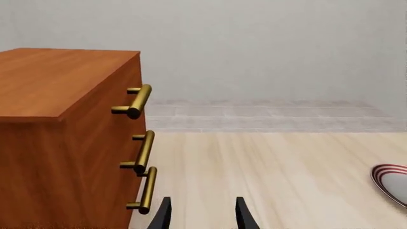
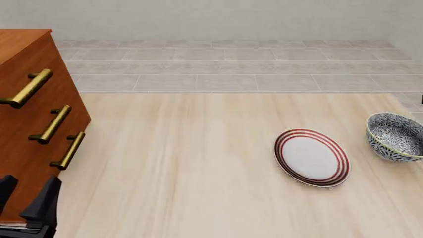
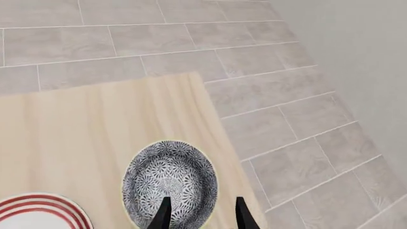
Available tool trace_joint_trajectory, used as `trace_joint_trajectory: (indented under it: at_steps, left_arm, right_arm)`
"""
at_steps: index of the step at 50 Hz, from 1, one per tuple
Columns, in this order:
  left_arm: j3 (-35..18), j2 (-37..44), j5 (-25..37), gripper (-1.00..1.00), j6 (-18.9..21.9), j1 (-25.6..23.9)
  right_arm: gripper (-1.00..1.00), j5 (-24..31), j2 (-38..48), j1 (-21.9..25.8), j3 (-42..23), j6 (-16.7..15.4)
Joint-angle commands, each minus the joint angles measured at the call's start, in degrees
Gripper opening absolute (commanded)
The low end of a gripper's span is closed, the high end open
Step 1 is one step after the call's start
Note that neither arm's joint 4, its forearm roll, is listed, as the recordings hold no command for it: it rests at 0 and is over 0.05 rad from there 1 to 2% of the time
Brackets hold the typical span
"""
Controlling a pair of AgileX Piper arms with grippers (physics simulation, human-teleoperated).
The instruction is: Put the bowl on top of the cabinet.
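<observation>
bowl [image 3: 169, 182]: directly below my right gripper [image 3: 199, 213], near rim between the tips
right jaws: parted, empty
left gripper [image 1: 200, 213]: parted, empty, beside cabinet [image 1: 60, 138], farther off

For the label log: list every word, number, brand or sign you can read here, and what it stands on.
None: no text, number or logo shows in any view.
The cabinet shows bare wood and brass handles.
The bowl bears only a floral pattern.
The plate bears only red rings.
</observation>
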Motion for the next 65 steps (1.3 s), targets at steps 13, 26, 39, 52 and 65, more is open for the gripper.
trace_joint_trajectory:
  at_steps: [13, 26, 39, 52, 65]
  left_arm:
    - [0.4, 0.0, 0.12, 1.0, 0.17, -0.3]
    - [0.4, 0.0, 0.27, 1.0, 0.38, -0.42]
    - [0.34, 0.0, 0.57, 1.0, 0.58, -0.44]
    - [0.41, 0.0, 0.55, 1.0, 0.56, -0.32]
    - [0.25, 0.0, 0.63, 1.0, 0.45, -0.2]
  right_arm:
    - [1.0, 1.72, 13.37, -2.54, -7.01, -1.51]
    - [1.0, 1.51, 19.64, -3.72, -10.4, -1.51]
    - [1.0, 0.8, 25.25, -4.14, -11.88, -1.2]
    - [1.0, 0.37, 29.61, -4.98, -13.08, -1.37]
    - [1.0, 0.07, 32.13, -5.35, -13.34, -1.36]
